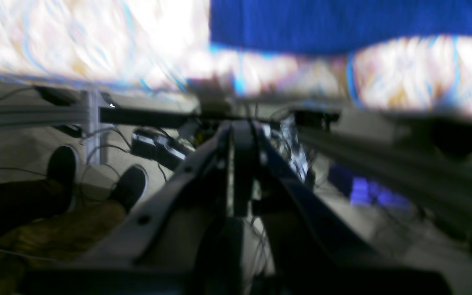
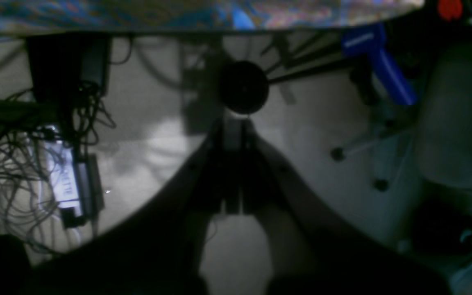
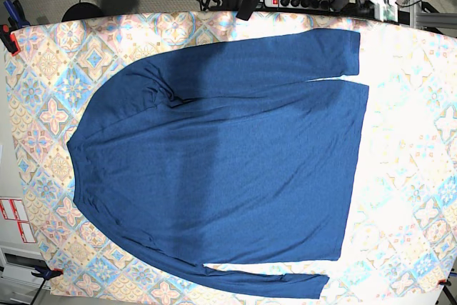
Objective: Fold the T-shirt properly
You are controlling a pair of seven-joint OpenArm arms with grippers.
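Tools (image 1: 240, 127) (image 2: 236, 127) shut beyond table edge (image 3: 400, 28), blue shirt (image 3: 235, 169) spread inside

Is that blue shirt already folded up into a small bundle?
No, the shirt lies spread wide over the patterned cloth, with both sleeves stretched out.

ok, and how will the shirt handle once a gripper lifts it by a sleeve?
Likely floppy: the shirt lies flat, with soft wrinkles bunched near one shoulder, so expect it to sag from the pinch. The long sleeve will probably trail and swing rather than lift the body cleanly. It looks thin, so probably light for its spread.
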